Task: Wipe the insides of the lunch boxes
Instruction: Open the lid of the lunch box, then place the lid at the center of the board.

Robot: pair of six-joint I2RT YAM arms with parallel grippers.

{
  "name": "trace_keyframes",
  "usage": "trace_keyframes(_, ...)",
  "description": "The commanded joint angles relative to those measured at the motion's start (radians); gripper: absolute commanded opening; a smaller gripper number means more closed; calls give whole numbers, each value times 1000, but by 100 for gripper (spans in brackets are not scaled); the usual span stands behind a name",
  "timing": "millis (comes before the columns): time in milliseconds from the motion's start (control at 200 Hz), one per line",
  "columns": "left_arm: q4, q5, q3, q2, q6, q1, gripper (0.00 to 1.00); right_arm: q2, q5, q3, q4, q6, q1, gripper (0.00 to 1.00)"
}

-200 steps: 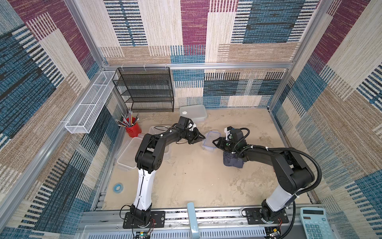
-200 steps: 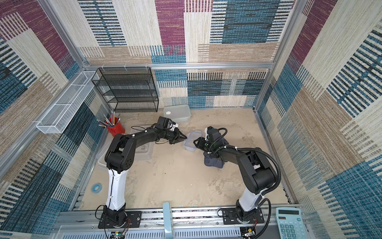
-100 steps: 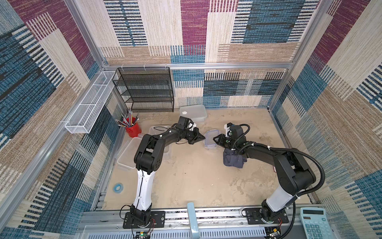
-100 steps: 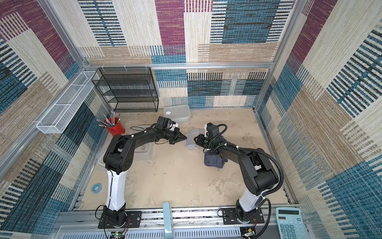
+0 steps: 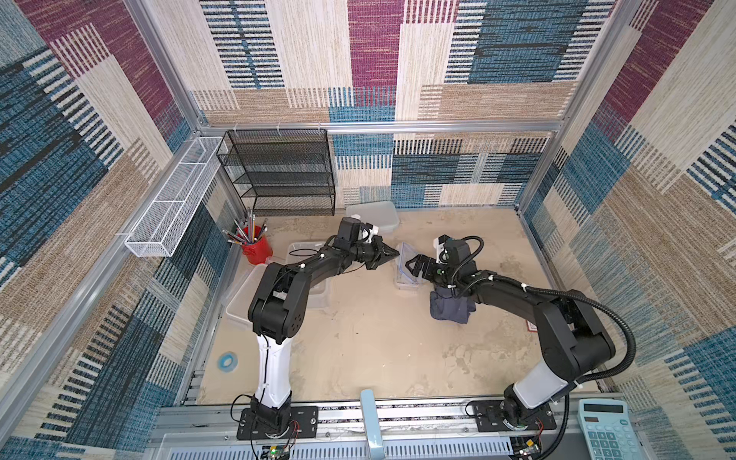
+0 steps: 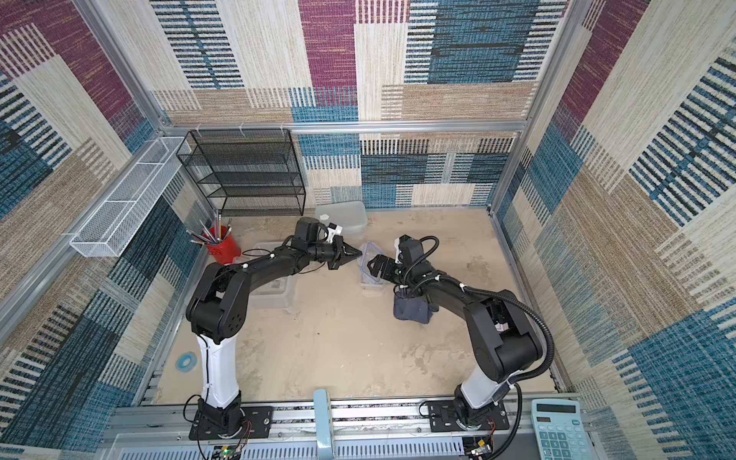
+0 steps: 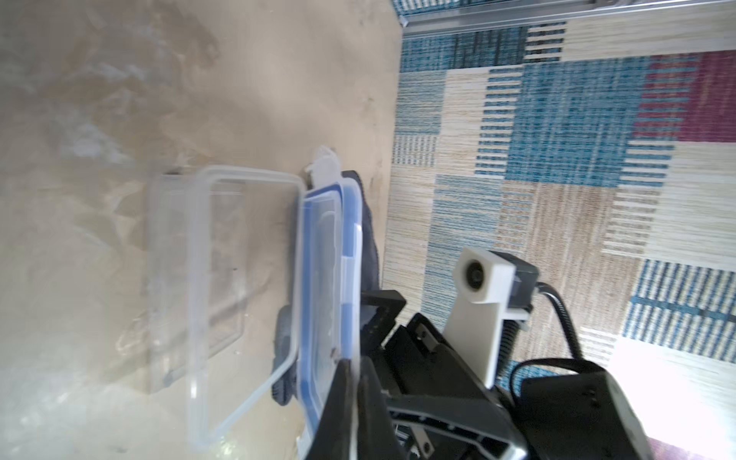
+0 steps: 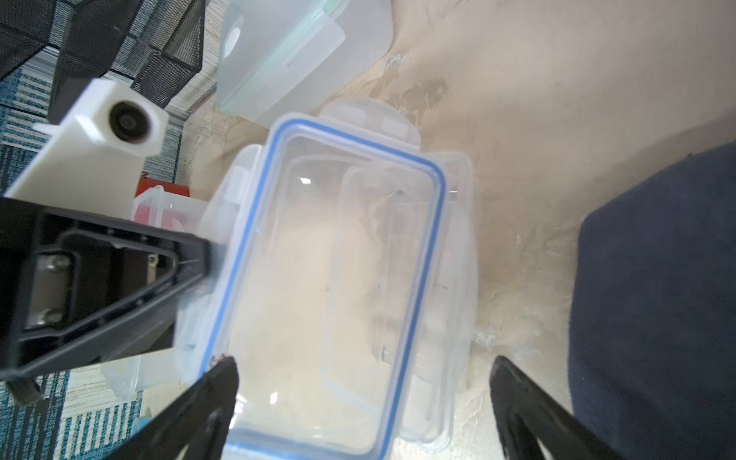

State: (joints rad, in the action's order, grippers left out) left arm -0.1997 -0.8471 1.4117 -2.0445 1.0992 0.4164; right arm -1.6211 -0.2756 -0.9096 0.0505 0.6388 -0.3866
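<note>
Blue-rimmed lid [image 7: 322, 278] is pinched at one edge by the left gripper [image 7: 354, 382], jaws pressed together on it, and is held tilted up on edge over the small tub [image 7: 207, 259]. Whether its lower edge touches the tub rim cannot be told. The small tub sits open on the table [image 5: 378, 350] between the two arms, toward the back, and the green-rimmed box [image 5: 372, 215] is behind it by the wall. The right gripper [image 8: 362, 362] is spread wide and empty, just beside the lid's face. A dark blue cloth [image 5: 452, 308] is bunched on the table beneath the right wrist, near the tub. The step is judged as lid removal, with wiping not yet begun. To be done well, the lid is carried clear to the left and laid flat away from the tub, not dropped on it. The cloth is taken at its top fold, with enough bulk left hanging to fill the tub. The tub looks light and likely to slide, so it is best braced at one wall by the left gripper while floor, corners and walls are swept. Hard pressing is avoided, since the tub may skate or tip.
</note>
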Motion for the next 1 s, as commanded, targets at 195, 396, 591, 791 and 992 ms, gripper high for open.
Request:
trace_keyframes(195,-158,-51,-23,139,70,-19,0,66,39,5,-7,-14,-3,99)
trace_keyframes(396,350,89,71,215,-251,-44,0,91,45,6,-19,-23,-2,99)
trace_keyframes(591,963,648,223,232,-602,-42,0,112,62,1,-39,-46,0,99)
trace_keyframes(791,1095,840,262,150,-695,-42,0,124,64,5,-41,-50,2,99)
trace_keyframes(992,1102,935,260,70,-714,-18,0,138,70,12,-45,-51,2,99)
